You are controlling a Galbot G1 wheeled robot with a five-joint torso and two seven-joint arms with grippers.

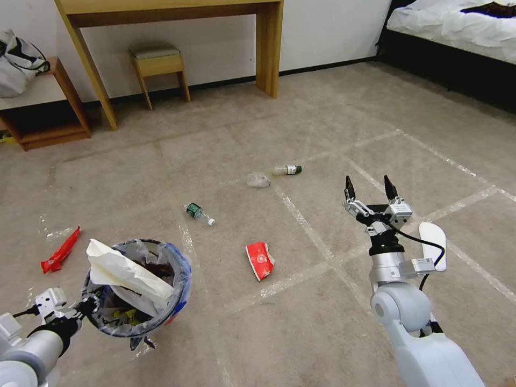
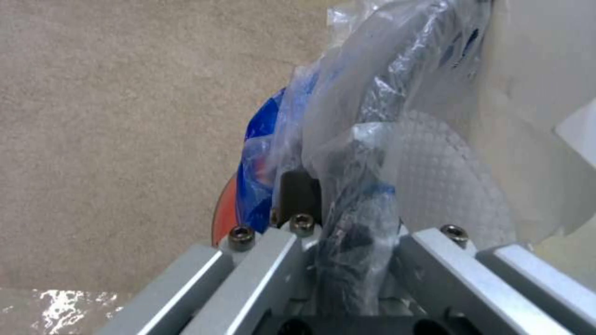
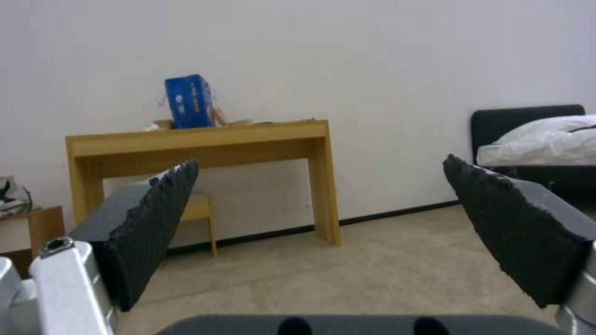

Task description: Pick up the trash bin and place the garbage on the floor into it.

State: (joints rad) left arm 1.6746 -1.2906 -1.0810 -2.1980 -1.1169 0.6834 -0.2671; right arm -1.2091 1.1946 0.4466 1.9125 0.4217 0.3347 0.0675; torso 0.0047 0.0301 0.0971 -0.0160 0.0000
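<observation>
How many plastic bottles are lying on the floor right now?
2. One bottle lies just beyond the bin; the other lies farther off, beside a crumpled clear wrapper. The bin may hide more.

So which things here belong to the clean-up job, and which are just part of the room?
Job: trash bin held by left gripper; open right gripper; floor litter: two bottles, red cup, red wrapper, clear wrapper.

Room: desk, stool, bed, white slipper.

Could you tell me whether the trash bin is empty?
No: the trash bin holds white paper and other litter.
</observation>
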